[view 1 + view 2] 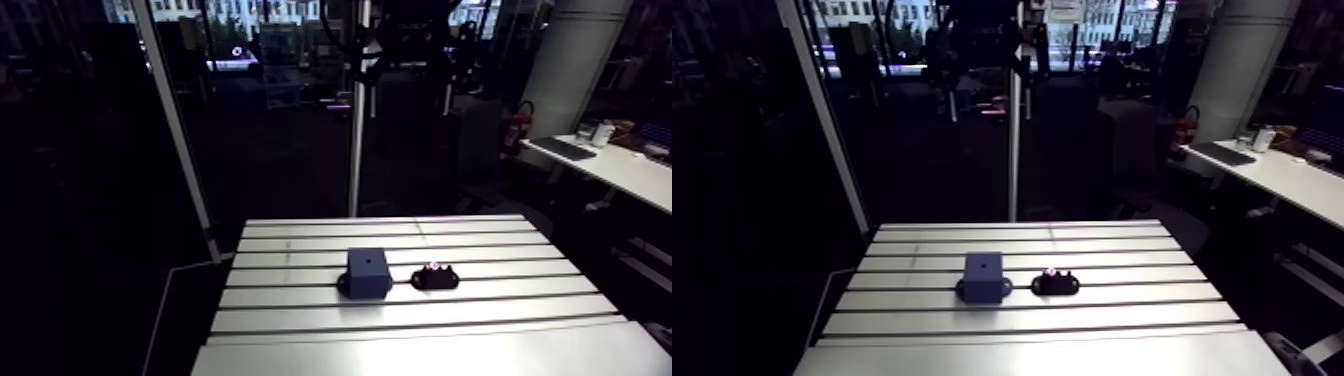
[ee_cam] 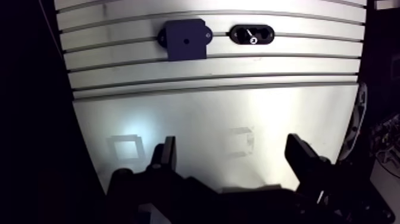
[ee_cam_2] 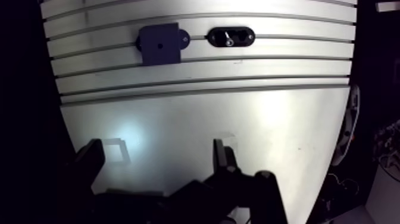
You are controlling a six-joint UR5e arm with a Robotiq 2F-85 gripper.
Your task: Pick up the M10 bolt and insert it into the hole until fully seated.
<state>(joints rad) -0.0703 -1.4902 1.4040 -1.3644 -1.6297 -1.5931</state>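
Observation:
A dark blue block (image 2: 186, 40) with a small hole in its top face sits on the slotted aluminium table (image 1: 400, 322). Just beside it lies a black oval holder (image 2: 252, 34) that carries the bolt (image 2: 253, 39), whose shiny head shows. In the wrist view my gripper (image 2: 232, 146) hangs high over the table's smooth near part, well short of both objects. It is open, its fingers (image 2: 168, 156) wide apart with nothing between them. The arm view shows the block (image 1: 367, 272) and the holder (image 1: 434, 277) side by side at mid-table.
Two faint square outlines (image 2: 125, 146) mark the smooth plate under the gripper. Long slots run across the far half of the table. A metal post (image 1: 357, 130) rises behind the far edge. The table's side edges drop off into darkness.

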